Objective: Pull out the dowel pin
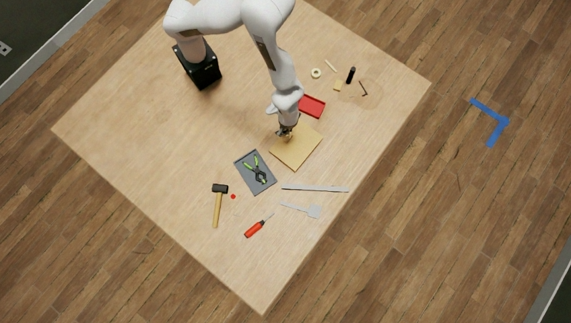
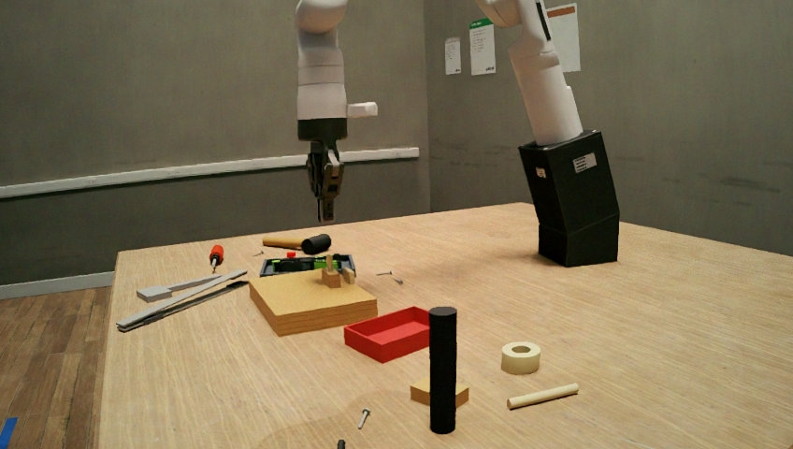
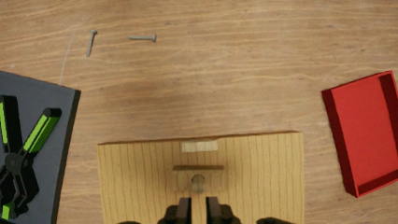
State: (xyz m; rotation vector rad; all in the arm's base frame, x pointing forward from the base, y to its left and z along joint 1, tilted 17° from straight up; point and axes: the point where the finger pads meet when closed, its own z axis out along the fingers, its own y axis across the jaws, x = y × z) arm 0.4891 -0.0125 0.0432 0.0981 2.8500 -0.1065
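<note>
1. Black fingers of the claw (image 1: 281, 133) (image 2: 326, 219) (image 3: 199, 205) stand a little apart, with nothing held between them. They hover above the board.
2. Under the claw is the small wooden block (image 1: 290, 137) (image 2: 331, 279) (image 3: 212, 181), a plain brown piece. Its round pin (image 2: 329, 261) (image 3: 198, 183) stands upright in the hole.
3. Beside it, the pale flat-sided stop (image 2: 349, 275) (image 3: 200, 147) is near the board's edge. A gap separates them; I cannot tell if something loose sits inside.
4. The board (image 1: 296, 150) (image 2: 300, 295) (image 3: 262, 177) is thick and square-cornered, with striped grain.
5. I judge that the work is at its beginning: checking the gap and removing any loose thing. The next move probably needs careful alignment and narrow fingers, without knocking the pin.
6. Farther out, the black-and-green clamp (image 1: 257, 169) (image 2: 314, 265) (image 3: 14, 163) lies unused in the grey tray (image 1: 248, 184) (image 2: 266, 268) (image 3: 51, 154).
7. On the other side is a shallow, smooth red tray (image 1: 312, 105) (image 2: 389, 330) (image 3: 369, 131).
</note>
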